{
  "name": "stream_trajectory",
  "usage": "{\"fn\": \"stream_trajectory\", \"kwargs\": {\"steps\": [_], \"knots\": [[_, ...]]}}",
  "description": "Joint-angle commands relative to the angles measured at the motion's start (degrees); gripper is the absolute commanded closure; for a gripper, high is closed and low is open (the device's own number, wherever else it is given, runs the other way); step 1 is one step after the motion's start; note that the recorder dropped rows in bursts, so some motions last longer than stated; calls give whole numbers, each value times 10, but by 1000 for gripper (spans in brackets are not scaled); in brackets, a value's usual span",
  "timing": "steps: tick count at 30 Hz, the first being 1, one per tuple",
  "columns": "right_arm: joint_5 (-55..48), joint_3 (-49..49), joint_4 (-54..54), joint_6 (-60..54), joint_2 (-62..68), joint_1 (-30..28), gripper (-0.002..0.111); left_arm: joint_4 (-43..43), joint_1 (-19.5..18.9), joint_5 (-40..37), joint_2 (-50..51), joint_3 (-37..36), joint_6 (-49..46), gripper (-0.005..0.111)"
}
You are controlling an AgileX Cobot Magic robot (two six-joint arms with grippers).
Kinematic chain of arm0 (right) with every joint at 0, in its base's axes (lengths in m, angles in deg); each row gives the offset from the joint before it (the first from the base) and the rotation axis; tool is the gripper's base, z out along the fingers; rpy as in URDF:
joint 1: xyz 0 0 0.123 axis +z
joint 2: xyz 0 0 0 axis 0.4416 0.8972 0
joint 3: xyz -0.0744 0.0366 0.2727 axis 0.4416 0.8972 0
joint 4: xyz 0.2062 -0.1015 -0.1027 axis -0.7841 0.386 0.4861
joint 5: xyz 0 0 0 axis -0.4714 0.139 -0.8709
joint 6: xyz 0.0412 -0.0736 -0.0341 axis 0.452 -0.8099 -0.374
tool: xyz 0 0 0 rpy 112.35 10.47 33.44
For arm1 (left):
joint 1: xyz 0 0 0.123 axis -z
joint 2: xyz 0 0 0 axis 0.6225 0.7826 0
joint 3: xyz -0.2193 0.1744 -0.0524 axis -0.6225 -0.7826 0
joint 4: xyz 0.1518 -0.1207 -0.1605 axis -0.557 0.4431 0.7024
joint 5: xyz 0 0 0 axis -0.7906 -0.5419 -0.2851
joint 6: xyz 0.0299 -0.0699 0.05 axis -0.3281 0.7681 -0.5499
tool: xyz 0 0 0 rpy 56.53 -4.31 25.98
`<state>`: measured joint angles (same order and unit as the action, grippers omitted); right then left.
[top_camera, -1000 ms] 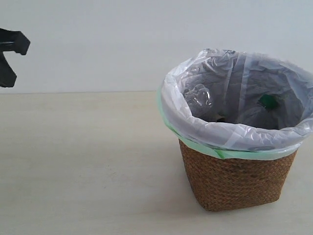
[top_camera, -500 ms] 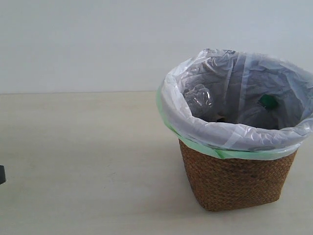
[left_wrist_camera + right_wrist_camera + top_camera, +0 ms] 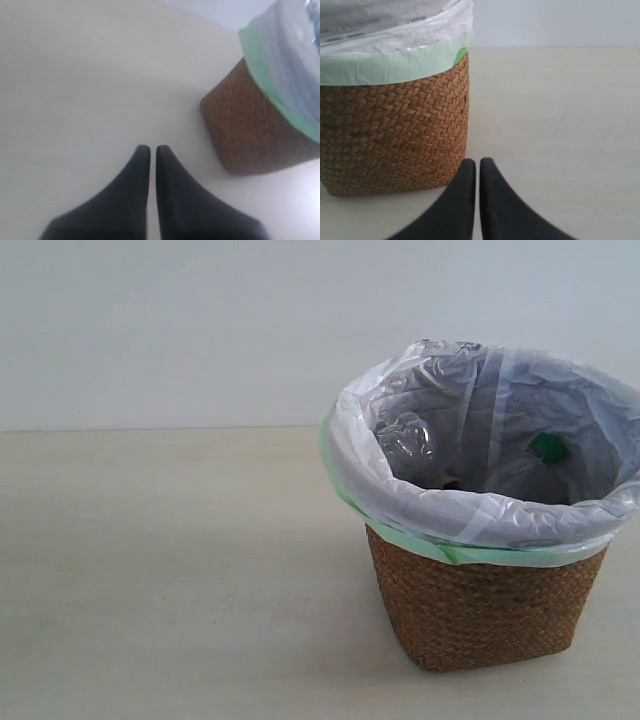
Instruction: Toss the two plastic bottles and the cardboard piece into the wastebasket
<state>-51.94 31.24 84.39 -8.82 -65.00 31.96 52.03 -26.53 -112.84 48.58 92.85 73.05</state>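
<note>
Status check against the task. The wastebasket [image 3: 487,610] stands upright on the worktop [image 3: 170,570], on the right of the exterior view. Its white bag liner [image 3: 480,515] is folded over the rim, with a green bag edge [image 3: 440,552] showing just below. Inside we see a crumpled clear plastic bottle [image 3: 405,440] against the left inner wall of the liner, and a green cap [image 3: 548,447] deeper in toward the right. We cannot tell whether body and cap are one bottle or two. A small dark patch low between them is too small to name. The cardboard piece shows in no view; the liner hides most of the basket's floor. No bottle or cardboard lies on the worktop in any of the three views. The left gripper [image 3: 149,150] has its fingers drawn together with only a thin slit between them. It holds nothing and sits over bare worktop, apart from the basket. The right gripper [image 3: 477,162] is likewise pinched to a thin slit and empty, near the wicker wall but not touching it. Neither arm shows in the exterior view. Our judgement: with nothing in sight to pick up and both grippers empty, the task looks complete or nearly so. Still unconfirmed is whether the cardboard piece and both bottles lie in the basket.
</note>
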Motion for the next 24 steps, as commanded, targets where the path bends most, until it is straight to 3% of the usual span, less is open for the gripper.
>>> {"fn": "stream_trajectory", "kwargs": {"steps": [1, 9, 19, 24], "knots": [[4, 0, 1, 0, -3, 1, 108, 4, -27, 95, -110, -21, -38, 103], [4, 0, 1, 0, -3, 1, 108, 7, -91, 341, -301, -164, -65, 103], [4, 0, 1, 0, -3, 1, 108, -12, -111, 379, -302, -248, -81, 103], [4, 0, 1, 0, -3, 1, 108, -12, -111, 331, -302, -248, -134, 103]]}}
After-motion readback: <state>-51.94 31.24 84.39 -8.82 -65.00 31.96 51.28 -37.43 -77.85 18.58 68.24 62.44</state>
